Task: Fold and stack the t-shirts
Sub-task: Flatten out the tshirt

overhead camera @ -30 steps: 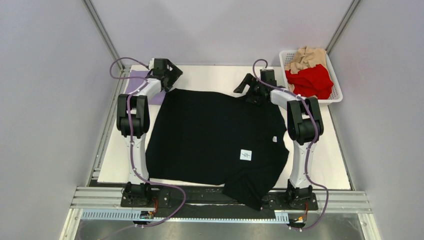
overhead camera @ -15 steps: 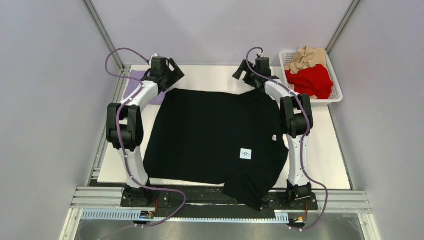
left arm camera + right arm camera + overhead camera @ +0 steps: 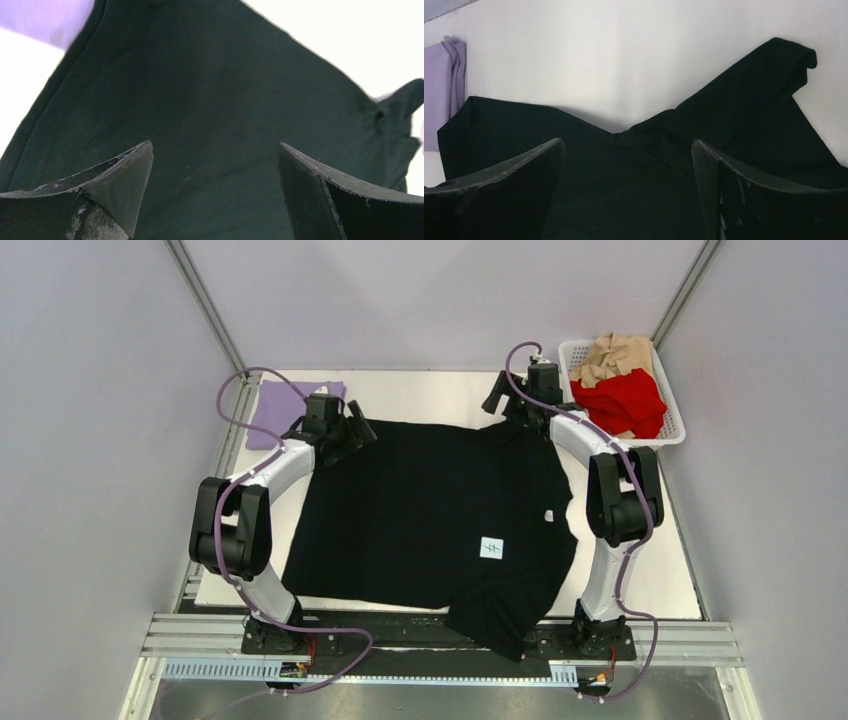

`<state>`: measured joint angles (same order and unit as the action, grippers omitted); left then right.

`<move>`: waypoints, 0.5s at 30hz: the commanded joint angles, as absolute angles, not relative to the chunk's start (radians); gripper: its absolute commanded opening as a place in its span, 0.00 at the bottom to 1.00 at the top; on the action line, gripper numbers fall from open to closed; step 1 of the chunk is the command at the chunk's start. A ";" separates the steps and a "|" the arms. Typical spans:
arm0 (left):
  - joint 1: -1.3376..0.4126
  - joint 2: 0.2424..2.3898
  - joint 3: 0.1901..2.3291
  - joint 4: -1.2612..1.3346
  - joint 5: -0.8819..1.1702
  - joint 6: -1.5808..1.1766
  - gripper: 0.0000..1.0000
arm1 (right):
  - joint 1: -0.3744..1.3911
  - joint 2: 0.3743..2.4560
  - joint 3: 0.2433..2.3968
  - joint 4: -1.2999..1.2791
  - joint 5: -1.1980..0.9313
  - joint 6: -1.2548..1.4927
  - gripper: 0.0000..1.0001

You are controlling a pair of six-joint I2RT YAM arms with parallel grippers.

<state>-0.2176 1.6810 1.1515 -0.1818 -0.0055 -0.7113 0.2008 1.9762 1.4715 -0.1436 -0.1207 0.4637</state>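
Black t-shirt (image 3: 430,510) lies spread on the white table (image 3: 670,570), its near corner bunched and drooping over the near edge. My left gripper (image 3: 355,435) hovers over its far left corner, jaws wide apart and empty, near the lavender t-shirt (image 3: 275,405). My right gripper (image 3: 505,405), equally spread and empty, hangs over the far right sleeve. I judge that uneven pinches would skew the fold, and the overhanging corner could drag.

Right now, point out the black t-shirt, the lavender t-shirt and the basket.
black t-shirt (image 3: 420,510), top view, middle of its body
lavender t-shirt (image 3: 272,416), top view, its flat middle
basket (image 3: 567,353), top view, far left corner wall
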 commanded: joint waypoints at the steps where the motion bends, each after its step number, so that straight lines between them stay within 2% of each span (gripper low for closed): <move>1: -0.219 1.646 1.087 -0.161 0.029 -0.706 1.00 | 0.204 1.979 1.450 -0.186 -0.131 0.507 0.94; 3: -0.219 1.656 1.082 -0.173 0.022 -0.702 1.00 | 0.205 2.008 1.478 -0.194 -0.137 0.503 0.81; 4: -0.219 1.665 1.082 -0.182 0.019 -0.701 1.00 | 0.206 2.025 1.500 -0.203 -0.129 0.502 0.78; 10: -0.219 1.688 1.074 -0.215 0.003 -0.690 1.00 | 0.205 2.068 1.524 -0.268 -0.070 0.523 0.71; 15: -0.219 1.700 1.053 -0.214 0.003 -0.687 1.00 | 0.206 2.096 1.526 -0.283 -0.069 0.529 0.61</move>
<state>-0.2176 1.6909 1.0706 -0.2153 0.0143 -0.7074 0.2008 2.0800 1.4933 -0.2737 -0.0929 0.5114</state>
